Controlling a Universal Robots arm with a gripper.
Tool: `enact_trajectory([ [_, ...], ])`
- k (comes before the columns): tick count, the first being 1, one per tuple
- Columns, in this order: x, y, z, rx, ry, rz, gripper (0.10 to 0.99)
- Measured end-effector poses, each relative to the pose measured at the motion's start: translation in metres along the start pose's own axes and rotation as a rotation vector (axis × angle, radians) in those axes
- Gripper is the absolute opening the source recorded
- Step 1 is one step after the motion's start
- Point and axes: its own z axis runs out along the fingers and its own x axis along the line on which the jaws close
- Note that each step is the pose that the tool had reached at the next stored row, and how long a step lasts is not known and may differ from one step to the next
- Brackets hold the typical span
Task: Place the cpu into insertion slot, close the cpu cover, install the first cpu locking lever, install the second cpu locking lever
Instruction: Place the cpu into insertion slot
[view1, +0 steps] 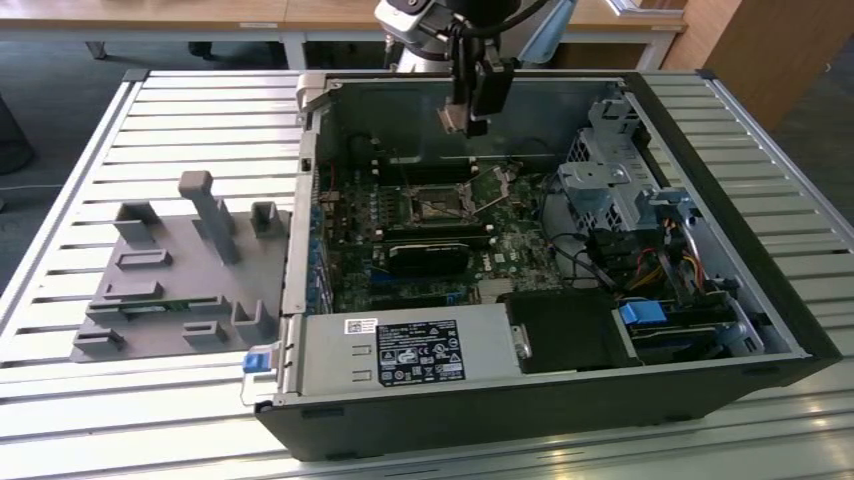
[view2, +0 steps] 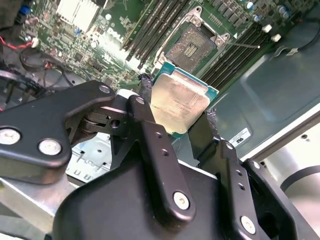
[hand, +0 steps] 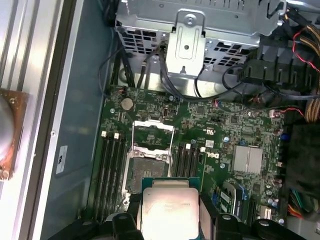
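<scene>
In the exterior view my gripper (view1: 462, 122) hangs above the far wall of the open computer case, shut on the cpu (view1: 454, 118). Both wrist views show the cpu (view2: 179, 102) (hand: 170, 207) as a silvery square chip on a green base, pinched at two opposite edges by the black fingers (view2: 145, 90). The insertion slot (view2: 192, 47) (hand: 145, 172) (view1: 434, 205) lies bare on the green board, below and a little ahead of the chip. The cpu cover (hand: 154, 124) is swung open and lies back beside the slot.
Black memory slots (hand: 111, 170) flank the socket on both sides. A black heatsink block (view1: 427, 255), a power supply (view1: 400, 350) and a drive cage (view1: 607, 180) with cables crowd the case. A grey fixture tray (view1: 174, 270) sits on the slatted table at the exterior view's left.
</scene>
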Motion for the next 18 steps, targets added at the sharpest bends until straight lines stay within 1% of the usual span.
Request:
enact_trajectory([
  [4,0.0004,0.0,0.0005,0.0,-0.0037,0.043,0.541],
  [6,0.0011,0.0,0.001,0.0,-0.0055,0.055,0.541],
  [11,0.0018,-0.0002,0.0058,0.0,-0.0068,0.057,0.541],
  [14,0.0017,-0.0004,0.0087,-0.003,-0.0077,0.057,0.541],
  [18,0.0017,-0.0009,0.0147,-0.003,-0.0078,0.057,0.541],
])
